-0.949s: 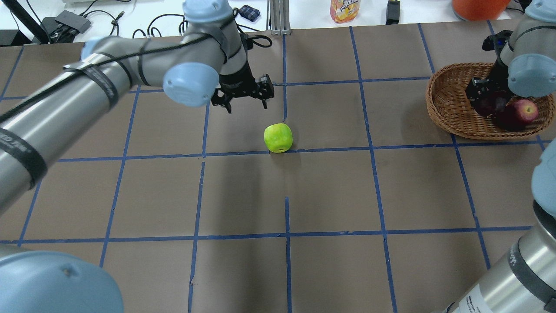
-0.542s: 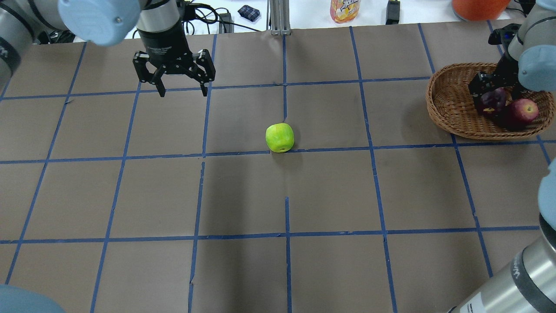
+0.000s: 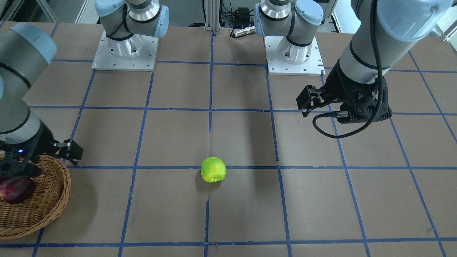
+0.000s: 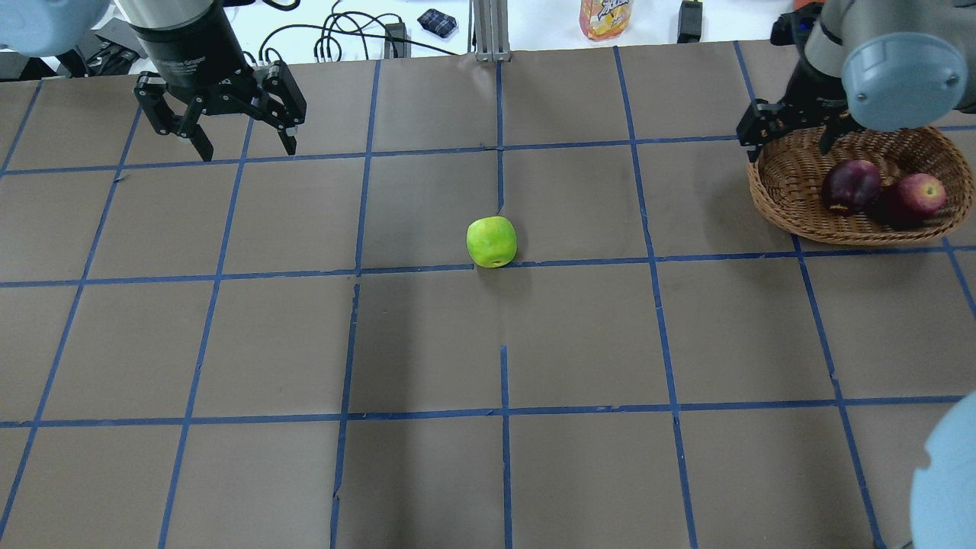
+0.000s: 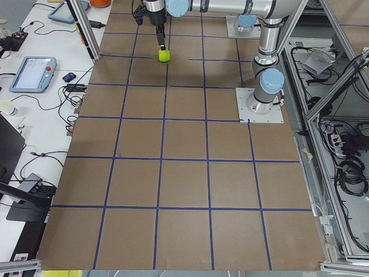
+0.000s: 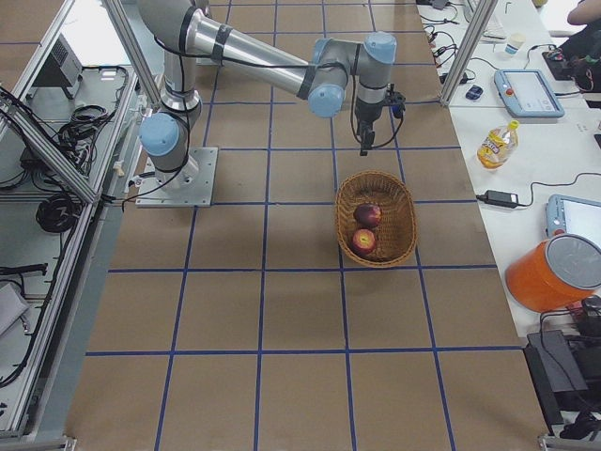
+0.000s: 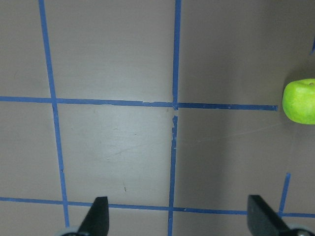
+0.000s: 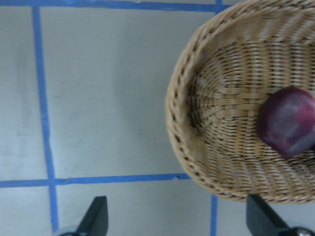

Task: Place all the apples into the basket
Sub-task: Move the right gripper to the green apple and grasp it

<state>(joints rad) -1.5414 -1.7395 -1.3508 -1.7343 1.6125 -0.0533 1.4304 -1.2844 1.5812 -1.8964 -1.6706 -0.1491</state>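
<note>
Apples: two of three lie in the oval light-brown woven wicker basket [image 4: 785, 213], which sits at the robot's right end of the brown paper-covered table [image 4: 579, 343]. The dark maroon-purple apple [image 4: 850, 186] and the red apple with yellowish flecks [image 4: 919, 194] sit side by side on the basket floor. Contact between them cannot be confirmed.

Third fruit, the bright yellow-green apple [image 4: 491, 242], rests on the table near its centre. Its near edge is on one of the blue tape lines [image 4: 579, 263], and it is well apart from the basket and from both arms.

Left gripper [image 4: 248, 150]: raised above the table toward the far left, pointing down. Jaws are spread wide with nothing between them. Its wrist camera shows bare paper and tape below, with the green apple at the frame's right edge.

Right gripper [image 4: 791, 145]: hovers over the basket's end nearest the table centre. Fingers are parted and empty, touching neither fruit. Its wrist camera looks down on the braided rim and the maroon apple inside.
</note>
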